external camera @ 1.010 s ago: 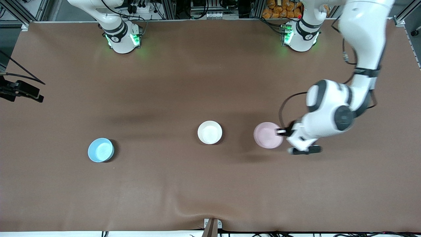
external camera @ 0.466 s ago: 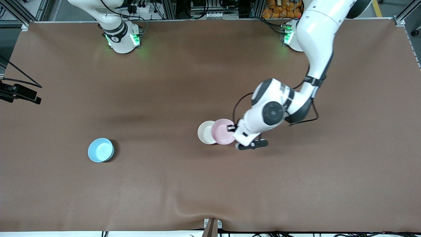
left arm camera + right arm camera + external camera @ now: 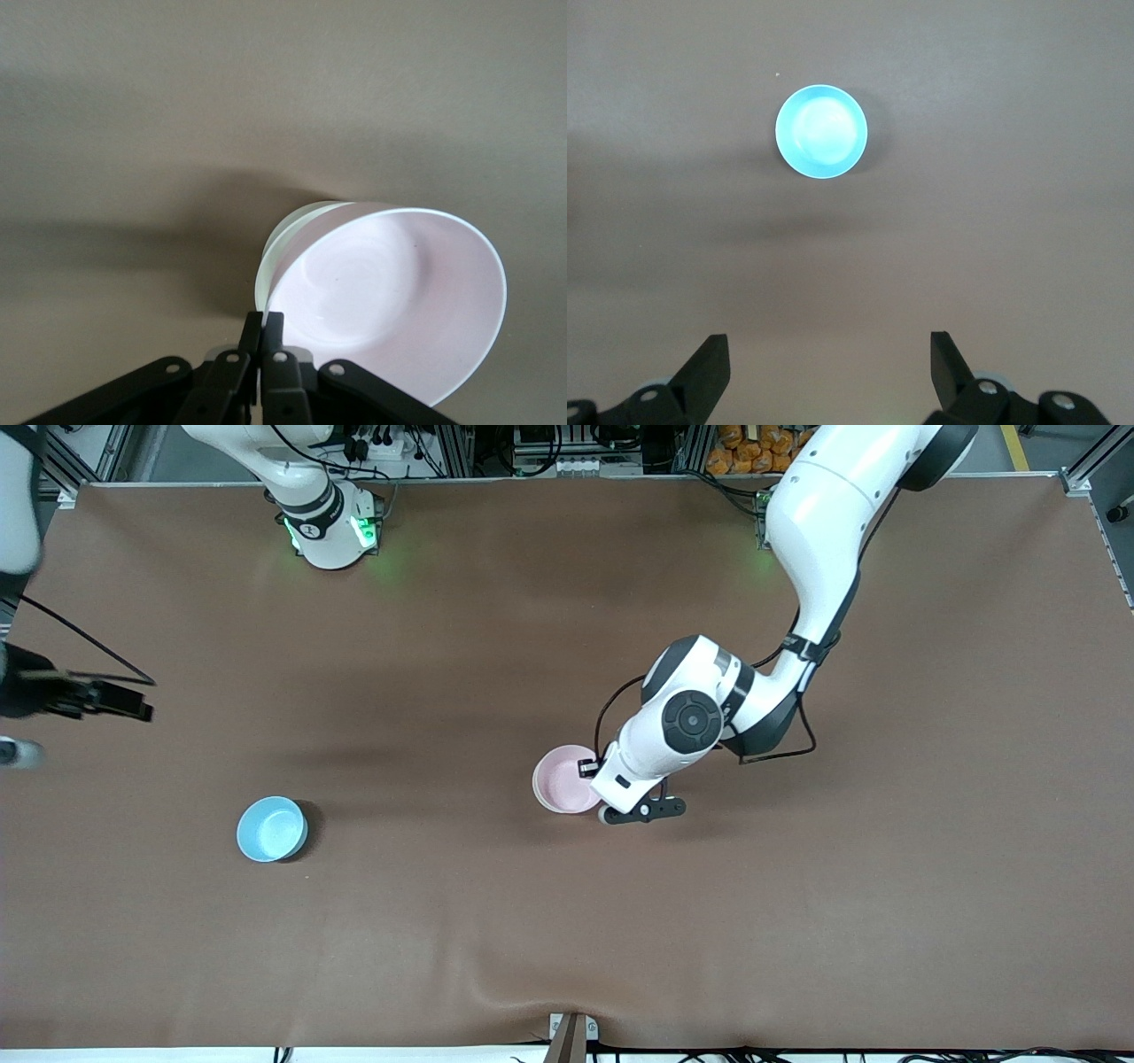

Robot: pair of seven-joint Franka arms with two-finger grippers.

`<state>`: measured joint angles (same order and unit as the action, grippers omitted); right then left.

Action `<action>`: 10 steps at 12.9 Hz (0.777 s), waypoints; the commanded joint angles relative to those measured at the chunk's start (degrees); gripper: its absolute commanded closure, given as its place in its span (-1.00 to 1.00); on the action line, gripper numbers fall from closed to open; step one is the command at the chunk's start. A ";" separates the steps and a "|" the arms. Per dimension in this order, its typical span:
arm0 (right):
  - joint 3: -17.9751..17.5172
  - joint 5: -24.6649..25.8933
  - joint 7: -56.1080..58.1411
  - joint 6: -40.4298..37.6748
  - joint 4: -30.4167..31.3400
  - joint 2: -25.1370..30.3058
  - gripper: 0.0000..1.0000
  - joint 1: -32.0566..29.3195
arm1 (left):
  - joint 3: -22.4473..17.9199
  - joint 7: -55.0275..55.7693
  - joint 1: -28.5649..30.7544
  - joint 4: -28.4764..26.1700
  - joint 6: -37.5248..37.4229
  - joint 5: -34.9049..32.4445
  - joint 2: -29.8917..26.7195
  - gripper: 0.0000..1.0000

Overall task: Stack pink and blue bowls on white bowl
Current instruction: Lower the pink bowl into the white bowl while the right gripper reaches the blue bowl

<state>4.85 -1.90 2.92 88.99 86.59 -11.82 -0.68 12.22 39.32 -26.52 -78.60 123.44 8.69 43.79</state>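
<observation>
Fingertips of my left gripper (image 3: 262, 341) are clenched on the rim of the pink bowl (image 3: 563, 781), which I hold tilted directly over the white bowl (image 3: 285, 237) near the middle of the desk (image 3: 567, 921), my left arm bent at the elbow from its base at the robots' edge. My right gripper (image 3: 827, 363) hangs spread wide, grasping nothing, high over the desk, short of the blue bowl (image 3: 271, 829) at the right arm's end. Three bowls, one per colour; no writing is legible.
</observation>
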 commanded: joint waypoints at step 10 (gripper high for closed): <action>0.16 0.23 4.29 5.91 0.32 -14.89 -1.00 -1.34 | -0.89 0.94 -1.87 1.43 0.40 0.54 2.44 1.00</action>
<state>5.24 -1.84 6.28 92.97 86.94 -24.84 -1.58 12.10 39.41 -27.56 -78.11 123.82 8.69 45.45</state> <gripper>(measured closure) 0.000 0.978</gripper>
